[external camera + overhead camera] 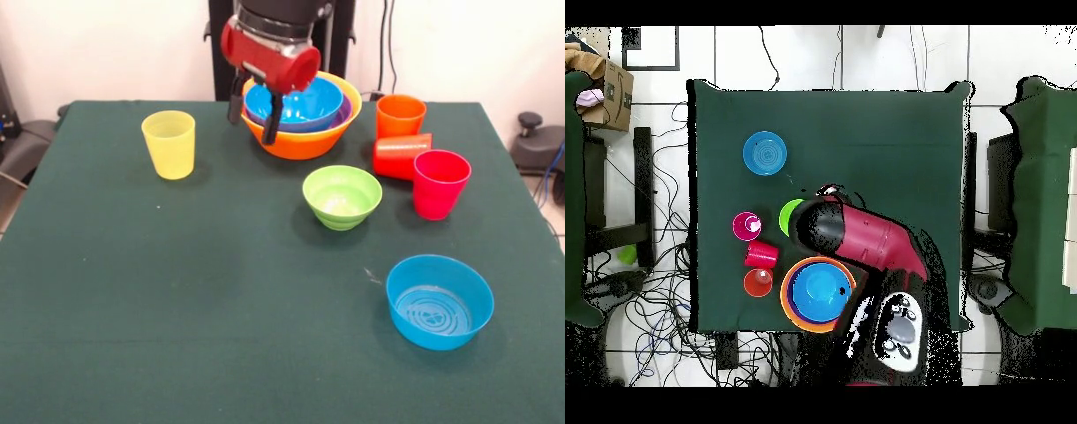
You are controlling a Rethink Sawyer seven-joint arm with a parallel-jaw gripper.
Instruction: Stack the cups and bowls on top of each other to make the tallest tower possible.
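Note:
My gripper (pixel 252 117) hangs open and empty at the left rim of a nest of bowls at the table's far side. The nest is a large orange bowl (pixel 305 141) holding a purple bowl (pixel 346 112) with a blue bowl (pixel 300 102) inside. A light green bowl (pixel 342 196) stands mid-table and a second blue bowl (pixel 439 300) at the near right. A yellow cup (pixel 169 144) stands alone at the left. An orange cup (pixel 400 115) is upright, a red cup (pixel 402 155) lies on its side, and a magenta cup (pixel 440 183) is upright beside it.
In the overhead view my arm (pixel 865 240) covers the yellow cup and part of the green bowl (pixel 790 214). The nest (pixel 818 292), orange cup (pixel 758 283), red cup (pixel 761 254), magenta cup (pixel 746 226) and lone blue bowl (pixel 765 154) show on the green table (pixel 885 150).

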